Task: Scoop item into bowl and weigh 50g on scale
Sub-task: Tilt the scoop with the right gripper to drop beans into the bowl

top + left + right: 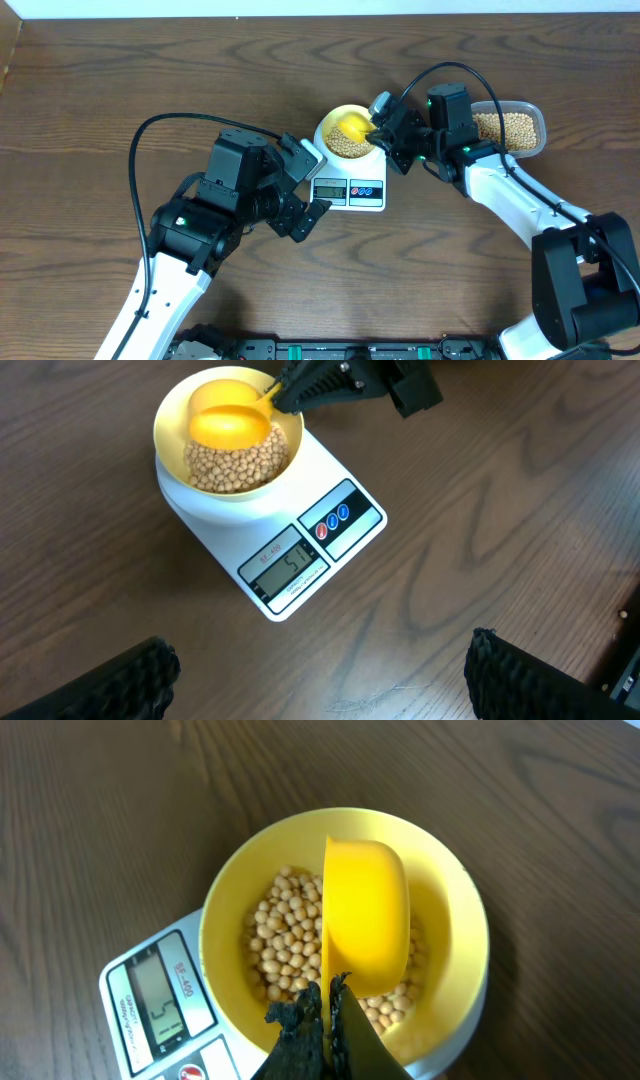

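Note:
The pale-yellow bowl (330,125) (171,420) (450,900) sits on the white scale (350,191) (330,540) (130,1000) and holds tan beans (345,146) (235,468) (285,940). The scale's display (292,564) reads about 51. My right gripper (385,125) (328,1010) is shut on the handle of a bright yellow scoop (354,127) (228,420) (365,915), which is tipped over inside the bowl. My left gripper (305,215) (320,680) is open and empty, just left of the scale.
A clear plastic tub (541,128) of beans stands at the back right, behind my right arm. The wooden table (90,110) surrounds the scale. The left arm's base lies at the front left.

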